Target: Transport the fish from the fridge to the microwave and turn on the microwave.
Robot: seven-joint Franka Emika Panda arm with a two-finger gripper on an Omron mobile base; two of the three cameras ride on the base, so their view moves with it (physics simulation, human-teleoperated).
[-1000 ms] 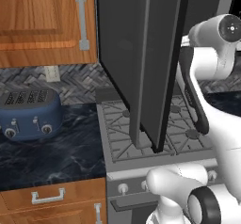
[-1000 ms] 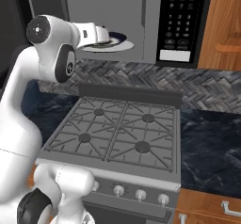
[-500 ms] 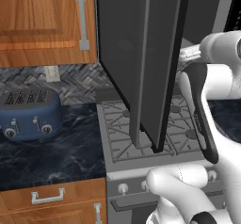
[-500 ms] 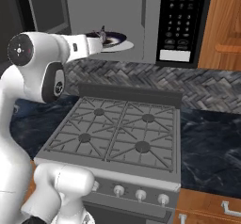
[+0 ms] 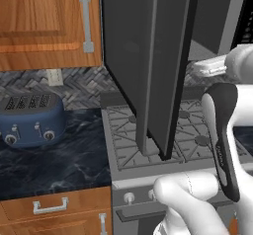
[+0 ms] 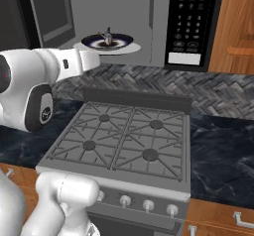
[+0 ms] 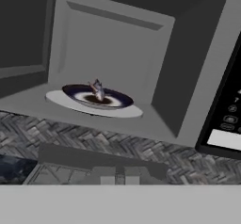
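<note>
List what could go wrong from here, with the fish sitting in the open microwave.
1. The microwave door hangs wide open over the stove; the arm, close beside it, could hit it while swinging round to shut it.
2. The fish looks propped upright in the dark bowl on the turntable, so a hard door slam might topple it.
3. The control panel has small, tightly packed buttons; the hand could press the wrong one.

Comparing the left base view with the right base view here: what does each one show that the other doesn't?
Left base view alone: blue toaster, wall outlet, and the open microwave door seen edge-on. Right base view alone: the fish on a dark plate inside the microwave, plus a fuller view of its black control panel. Both: the stove, dark marble counter and the robot arm.
</note>
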